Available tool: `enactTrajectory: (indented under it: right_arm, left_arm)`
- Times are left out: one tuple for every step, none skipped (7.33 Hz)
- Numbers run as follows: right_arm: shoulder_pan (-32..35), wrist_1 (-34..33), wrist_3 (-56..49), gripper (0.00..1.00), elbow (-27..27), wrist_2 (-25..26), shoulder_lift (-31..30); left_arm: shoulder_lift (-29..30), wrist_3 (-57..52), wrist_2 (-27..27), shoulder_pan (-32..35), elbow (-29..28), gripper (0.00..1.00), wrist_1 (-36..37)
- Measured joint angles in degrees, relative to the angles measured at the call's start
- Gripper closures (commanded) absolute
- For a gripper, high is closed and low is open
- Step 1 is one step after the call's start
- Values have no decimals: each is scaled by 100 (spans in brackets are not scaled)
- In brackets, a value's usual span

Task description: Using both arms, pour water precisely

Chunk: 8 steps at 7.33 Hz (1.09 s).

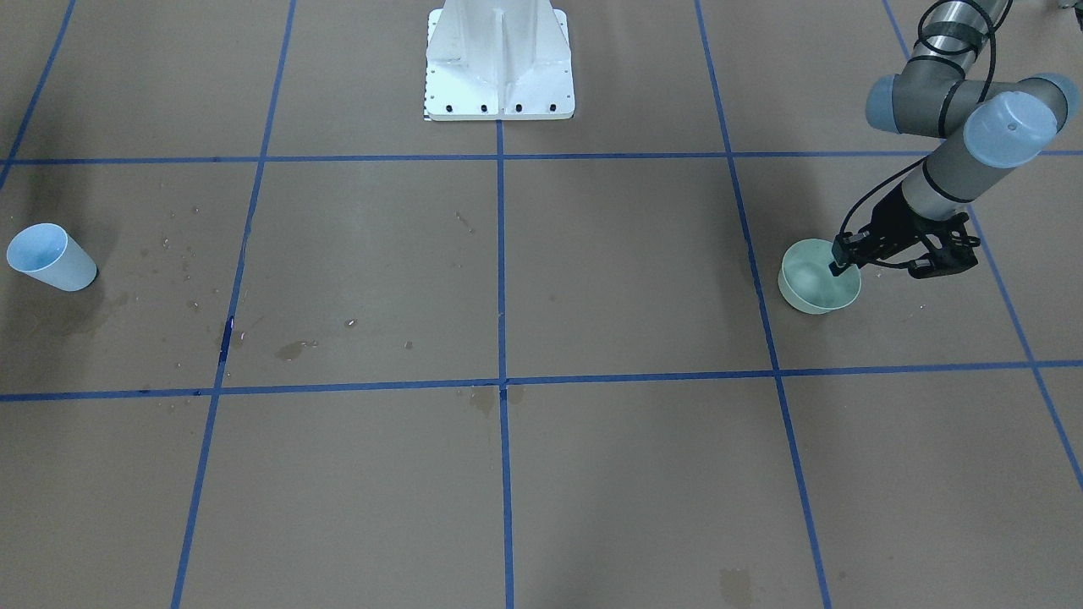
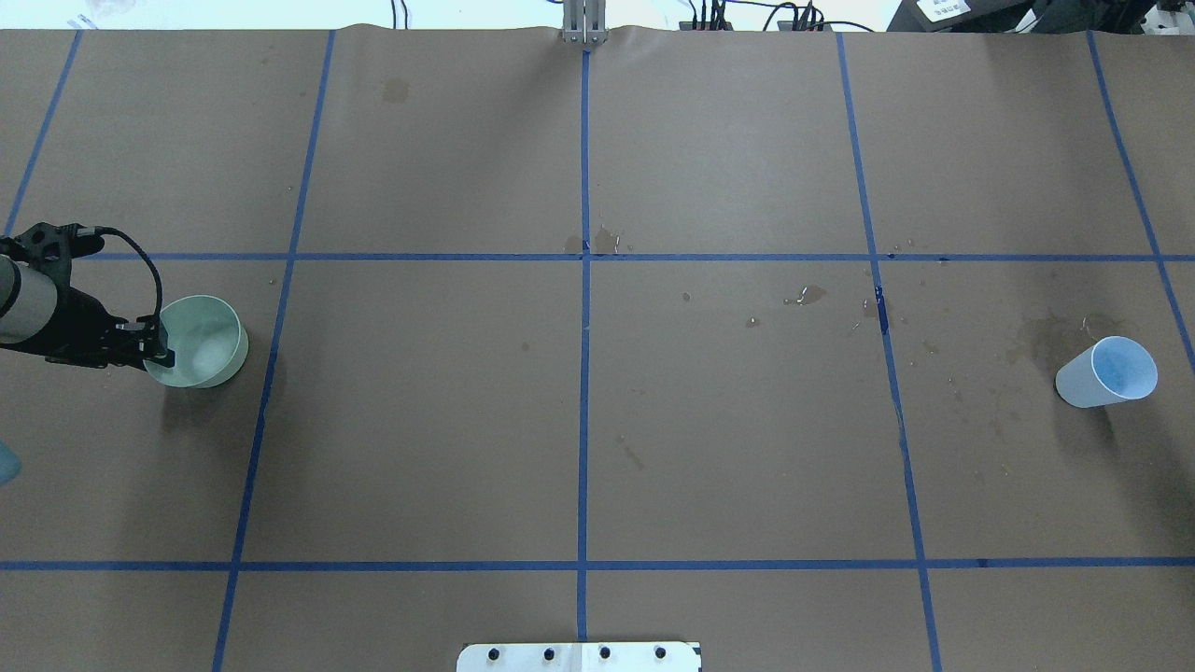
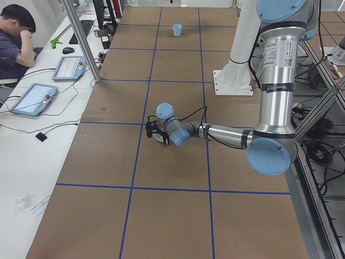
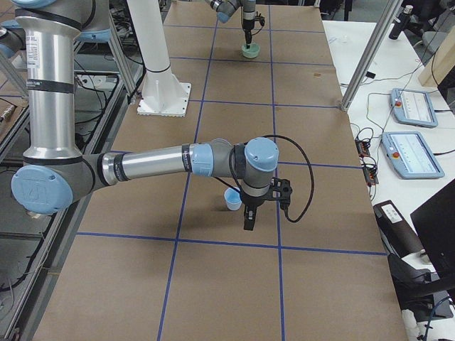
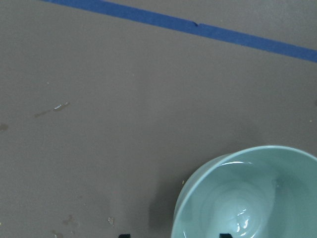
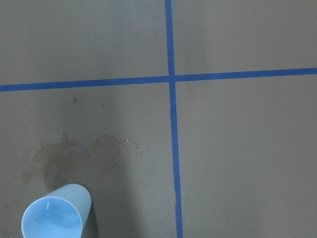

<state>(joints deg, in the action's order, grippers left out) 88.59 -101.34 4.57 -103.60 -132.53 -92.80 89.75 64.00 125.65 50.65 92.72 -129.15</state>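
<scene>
The left arm reaches out to the pale green bowl, which stands upright toward the tabletop's left end, about midway between the robot-side edge and the operator-side edge. The left claw points down at the bowl's rim on the side facing that left end. In the left wrist view the two black fingertips are spread apart, one inside the bowl and one outside, with the rim between them and not clamped. The water shows as a faint glassy sheen at the bottom of the bowl. Small droplets and darker damp stains mark the brown paper between the tabletop centre and its right end. The light blue cup stands mouth up toward the tabletop's right end, with ring-shaped wet marks on the paper near it. The right claw points down high above the tabletop, well apart from the cup. It appears only in the exterior right view, so it cannot be told whether its fingers are apart or together. Blue tape lines divide the tabletop into rectangles. The white pedestal base is mounted at the middle of the robot-side edge.
</scene>
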Motion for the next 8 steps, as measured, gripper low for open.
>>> enactTrajectory:
  right_arm:
    - [3, 0, 0, 1, -4, 0, 3]
    - [11, 0, 0, 1, -10, 0, 6]
    - [24, -4, 0, 1, -36, 0, 5]
    - [38, -13, 0, 1, -90, -1, -3]
    - [47, -21, -6, 1, -136, -1, -12]
    - [49, -23, -17, 1, -161, 0, -18]
    - [55, -22, -25, 1, -182, 0, -19]
    - [58, -24, -29, 1, -201, 1, -2]
  left_arm:
    - [-10, 9, 28, 0, 17, 100, 12]
    - [-14, 20, 134, 7, 63, 100, 33]
    - [-1, 32, 333, 27, 173, 100, 122]
    - [69, 51, 521, 52, 426, 100, 446]
    - [322, 75, 617, 67, 798, 100, 1128]
    - [821, 164, 647, 70, 1089, 100, 1988]
    - [1570, 430, 648, 46, 1171, 100, 2798]
    - [2333, 789, 640, -79, 1072, 100, 3345]
